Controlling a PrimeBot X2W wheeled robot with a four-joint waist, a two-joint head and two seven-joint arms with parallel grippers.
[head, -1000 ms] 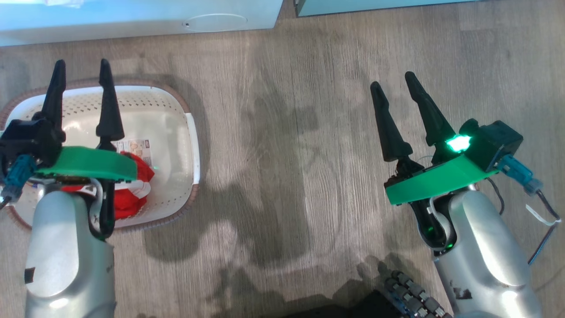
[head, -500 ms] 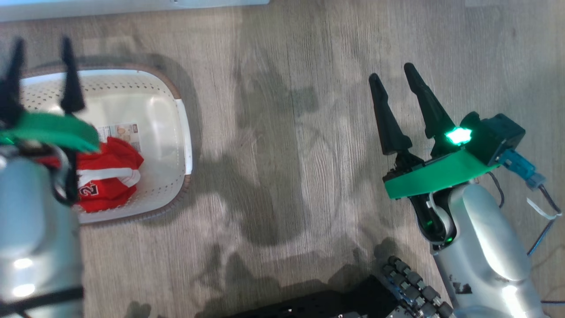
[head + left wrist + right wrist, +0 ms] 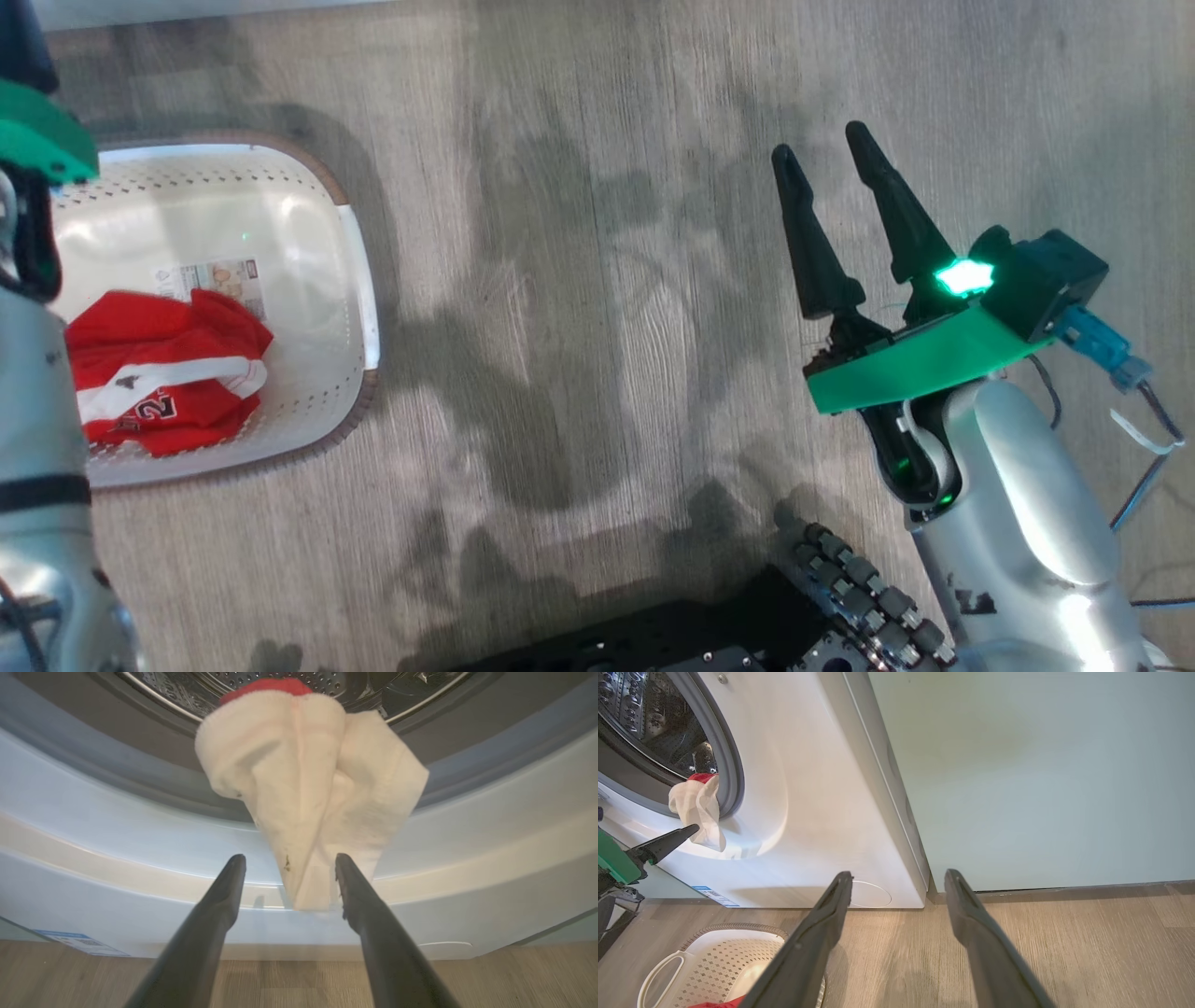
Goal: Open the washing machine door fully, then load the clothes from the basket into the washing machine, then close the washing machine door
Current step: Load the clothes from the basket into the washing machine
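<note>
Left gripper (image 3: 289,856): jaws spread wide, pointing at the front of the washing machine (image 3: 93,868) just below the drum opening
White-and-red garment (image 3: 308,788): hangs out of the drum (image 3: 187,686), over the grey gasket (image 3: 140,751) and down the white front; its lower end dangles between the left fingers, unpinched; whether it touches one I cannot tell
Right gripper (image 3: 820,140): jaws spread, nothing between them, above bare wooden floor (image 3: 579,280), well apart from the basket (image 3: 350,280)
Basket: on the floor before the washing machine, at the robot's left
Red garment (image 3: 159,373): crumpled inside the basket, white stripe showing, touching the label (image 3: 210,277) on the basket's floor
Cabinet (image 3: 1041,765): pale green, just beside the washing machine
</note>
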